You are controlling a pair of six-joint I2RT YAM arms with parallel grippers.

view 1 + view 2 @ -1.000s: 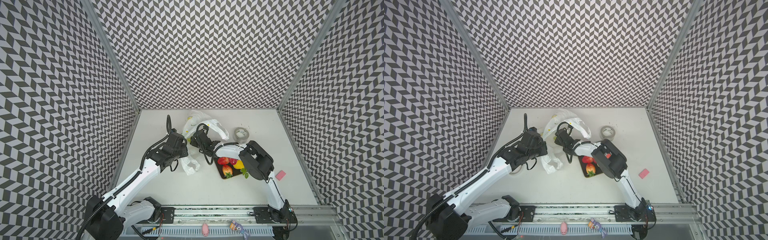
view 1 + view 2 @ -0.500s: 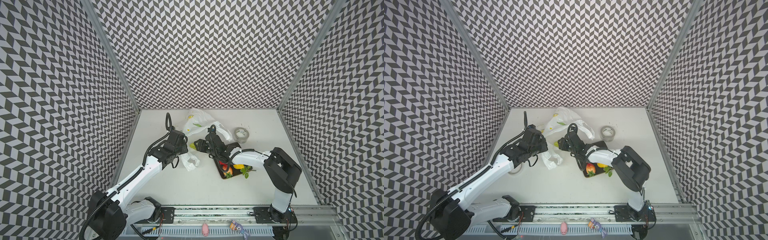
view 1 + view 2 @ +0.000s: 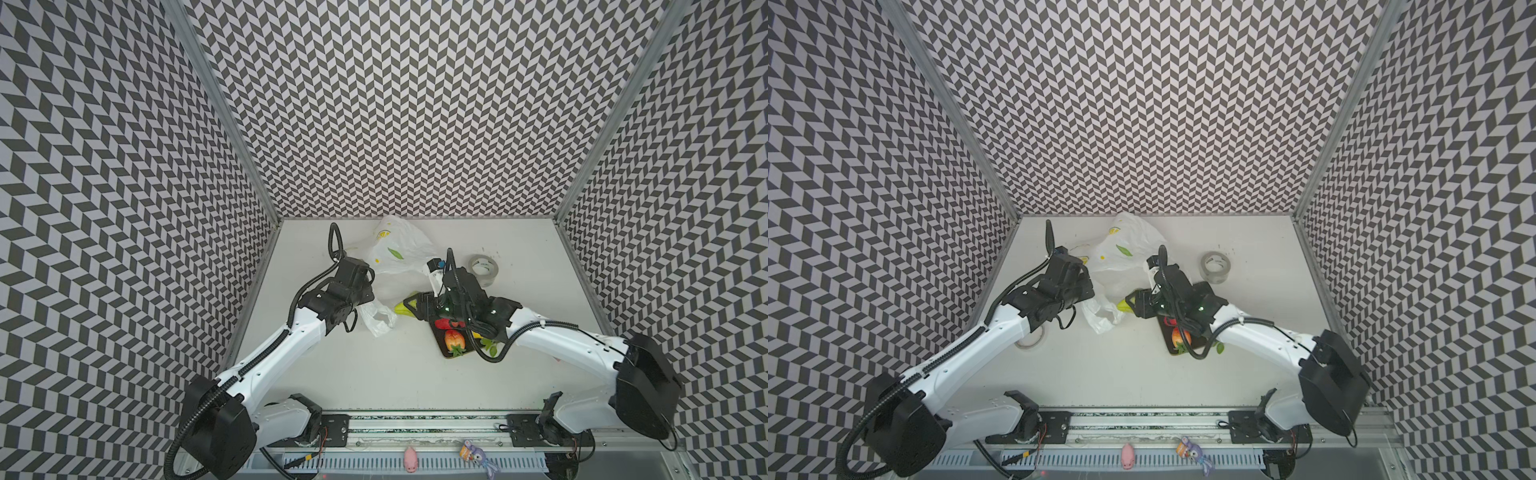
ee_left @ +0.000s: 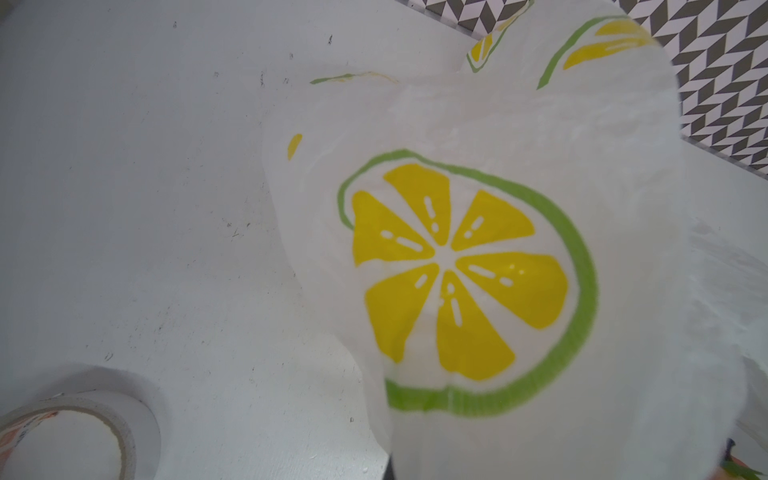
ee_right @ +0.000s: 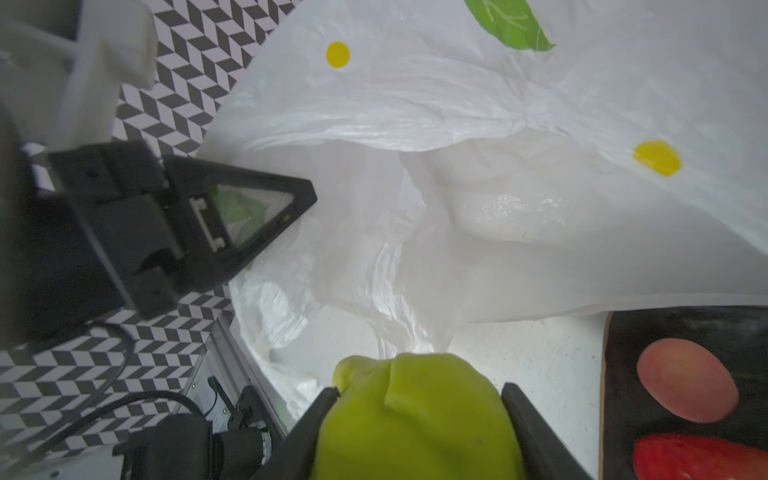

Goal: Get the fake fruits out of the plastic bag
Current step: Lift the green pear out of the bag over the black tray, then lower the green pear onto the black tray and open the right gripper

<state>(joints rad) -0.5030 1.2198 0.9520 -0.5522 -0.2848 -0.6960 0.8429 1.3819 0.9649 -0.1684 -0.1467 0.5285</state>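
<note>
The white table (image 3: 374,386) carries everything. The largest thing on it is the plastic bag (image 3: 395,255), thin white film printed with lemon slices and leaves. In both top views it is heaped toward the back wall, a little left of centre, with its mouth gaping toward the front. The left claw (image 5: 297,201) is pressed together on the bag's near edge and holds the film up off the table. To the right of the bag lies a dark tray (image 3: 439,338), partly under the right arm. One tape roll (image 3: 482,266) sits behind the tray, and a second tape roll (image 3: 1030,338) peeks out beneath the left arm. The right claw (image 5: 419,390) pinches the yellow-green star fruit between its two fingers. The star fruit is outside the bag, just in front of the open mouth, between the bag and the tray. On the tray lie a red strawberry (image 3: 444,323), a red-yellow apple (image 3: 454,340) and a yellow lemon (image 3: 478,335). The right wrist view also shows a pink-orange peach (image 5: 685,386) there.
</note>
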